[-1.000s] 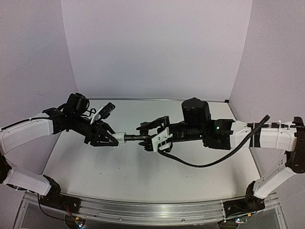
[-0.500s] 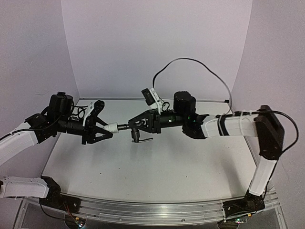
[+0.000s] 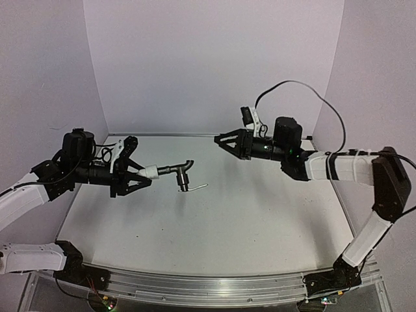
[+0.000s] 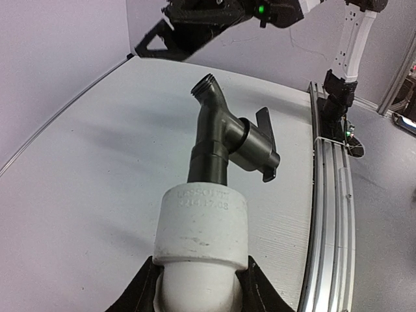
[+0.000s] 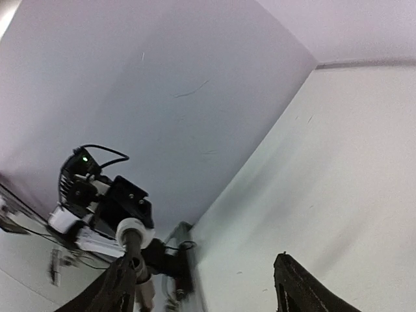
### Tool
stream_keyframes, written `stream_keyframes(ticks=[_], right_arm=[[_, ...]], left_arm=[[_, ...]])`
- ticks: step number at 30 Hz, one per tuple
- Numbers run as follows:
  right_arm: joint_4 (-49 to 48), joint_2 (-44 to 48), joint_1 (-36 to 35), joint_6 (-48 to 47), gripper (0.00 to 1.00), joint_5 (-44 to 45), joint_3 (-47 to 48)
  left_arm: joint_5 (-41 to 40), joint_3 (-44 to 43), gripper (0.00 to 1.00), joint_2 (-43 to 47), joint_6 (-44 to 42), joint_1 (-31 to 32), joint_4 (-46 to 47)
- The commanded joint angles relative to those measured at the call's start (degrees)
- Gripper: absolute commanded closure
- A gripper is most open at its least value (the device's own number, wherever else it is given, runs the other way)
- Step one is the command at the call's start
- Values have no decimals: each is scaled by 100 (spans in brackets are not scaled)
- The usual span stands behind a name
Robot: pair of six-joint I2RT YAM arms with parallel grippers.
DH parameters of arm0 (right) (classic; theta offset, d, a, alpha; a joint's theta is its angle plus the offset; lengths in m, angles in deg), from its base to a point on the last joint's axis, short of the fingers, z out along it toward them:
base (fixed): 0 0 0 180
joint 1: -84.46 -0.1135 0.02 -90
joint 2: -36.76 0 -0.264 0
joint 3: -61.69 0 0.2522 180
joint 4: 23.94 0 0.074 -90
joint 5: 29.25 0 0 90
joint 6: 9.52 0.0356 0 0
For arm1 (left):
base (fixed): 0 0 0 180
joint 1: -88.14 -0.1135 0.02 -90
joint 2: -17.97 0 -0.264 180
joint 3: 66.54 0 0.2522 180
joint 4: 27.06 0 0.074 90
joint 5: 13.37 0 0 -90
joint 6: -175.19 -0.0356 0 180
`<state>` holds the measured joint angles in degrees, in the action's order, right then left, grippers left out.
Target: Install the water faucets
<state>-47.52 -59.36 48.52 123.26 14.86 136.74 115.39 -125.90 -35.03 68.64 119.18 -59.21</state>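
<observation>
The left gripper (image 3: 138, 177) is clamped on the white fitting (image 3: 151, 172), and both are held in the air above the table (image 3: 214, 227). In the left wrist view the fitting (image 4: 201, 224) is seen as a short white cylinder with small raised letters on its collar. It is gripped from both sides by the black fingers (image 4: 144, 292). The tap (image 3: 174, 169) is joined to the far end of the fitting and sticks straight out ahead of the fingertips. It is dark grey, with a slender body, a bent spout with a threaded mouth, and a thick side branch. On this branch a thin handle (image 3: 196, 188) is carried, and it is pointed away from the left gripper. The right gripper (image 3: 223, 141) is found well apart from the tap, beyond the spout. Its jaws are spread and nothing is held between them. In the right wrist view the tap (image 5: 135, 257) is seen small and far, just beside one finger (image 5: 114, 292).
</observation>
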Motion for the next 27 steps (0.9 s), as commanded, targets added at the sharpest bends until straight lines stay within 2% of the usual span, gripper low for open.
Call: stream_keyframes(ticks=[1, 6, 9, 11, 13, 17, 23, 27], right_arm=[[2697, 1011, -653, -5136, 21, 1898, 434], [2815, 1474, -1362, -8495, 18, 2214, 102], [2831, 1529, -1720, -9949, 19, 2222, -18], [2836, 1527, -1932, -10602, 21, 2165, -77], [2819, 1527, -2100, -11132, 22, 2112, -117], [2896, 1457, -2313, -11617, 24, 2125, -54], [2892, 1247, -2624, -11910, 28, 2369, 78], [2936, 1032, -2918, -12307, 36, 2735, 157]], left_arm=[[800, -247, 100, 34, 107, -11, 453], [1645, -501, 100, -393, 225, -17, 240], [2202, -717, 100, -765, 265, -23, -27], [2401, -835, 100, -942, 274, -28, -137], [2541, -900, 100, -1073, 276, -29, -200], [2733, -954, 100, -1193, 290, -29, -235], [2796, -999, 100, -1341, 282, -33, -297], [2875, -1041, 100, -1412, 284, -37, -318]])
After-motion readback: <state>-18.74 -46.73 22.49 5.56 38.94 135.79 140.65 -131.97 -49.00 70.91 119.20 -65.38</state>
